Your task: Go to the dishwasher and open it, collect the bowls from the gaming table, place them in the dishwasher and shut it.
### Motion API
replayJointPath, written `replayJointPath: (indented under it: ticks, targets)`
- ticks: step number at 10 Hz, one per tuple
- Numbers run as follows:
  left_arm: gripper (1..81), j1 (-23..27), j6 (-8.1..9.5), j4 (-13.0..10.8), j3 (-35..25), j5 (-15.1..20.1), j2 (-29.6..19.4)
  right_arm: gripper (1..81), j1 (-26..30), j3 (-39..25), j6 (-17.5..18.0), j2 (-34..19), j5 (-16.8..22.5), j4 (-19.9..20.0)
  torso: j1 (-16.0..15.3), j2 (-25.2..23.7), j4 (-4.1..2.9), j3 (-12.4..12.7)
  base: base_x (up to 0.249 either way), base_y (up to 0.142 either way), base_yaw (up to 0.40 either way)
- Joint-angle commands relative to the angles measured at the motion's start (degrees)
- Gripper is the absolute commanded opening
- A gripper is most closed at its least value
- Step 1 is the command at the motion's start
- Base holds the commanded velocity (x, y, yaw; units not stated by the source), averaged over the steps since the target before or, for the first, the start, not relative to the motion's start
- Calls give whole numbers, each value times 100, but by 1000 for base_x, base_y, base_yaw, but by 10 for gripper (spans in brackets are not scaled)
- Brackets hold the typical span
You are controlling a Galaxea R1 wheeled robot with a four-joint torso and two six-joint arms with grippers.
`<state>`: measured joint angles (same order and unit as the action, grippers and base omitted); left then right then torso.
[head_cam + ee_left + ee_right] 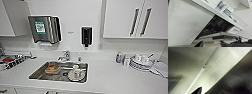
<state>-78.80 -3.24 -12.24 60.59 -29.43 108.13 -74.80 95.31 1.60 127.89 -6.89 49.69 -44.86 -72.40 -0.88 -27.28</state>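
The dishwasher (218, 25) stands open in the left wrist view, with dark racks showing inside under the white counter (238, 21). Its door (218, 35) hangs lowered, close to level, with the grey inner edge towards the camera. Dark parts of my left gripper (199, 44) sit just this side of the door's edge. In the right wrist view a dark tip of my right gripper (198, 91) lies before a blurred pale strip and grey panels. The gaming table is out of view.
The head view looks down on a white counter (112, 75) with a steel sink (37, 72) holding dishes and a tap (65, 56). Stacked plates and cups (140, 62) stand at the right, a dish rack (12, 61) at the left. A towel dispenser (45, 28) hangs on the wall.
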Motion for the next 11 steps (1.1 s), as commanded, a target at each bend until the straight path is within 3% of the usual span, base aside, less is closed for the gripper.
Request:
replayJointPath:
  ticks: [1,11]
  targets:
    - [811,387,-36,-191,-152,121,-203,811,215,-4,-265,90,917,-337,0,0,0,0,-79,0,0]
    - [811,379,-36,-217,24,332,-1,811,-83,611,-265,811,882,-566,-7,0,0,-2,-81,0,0]
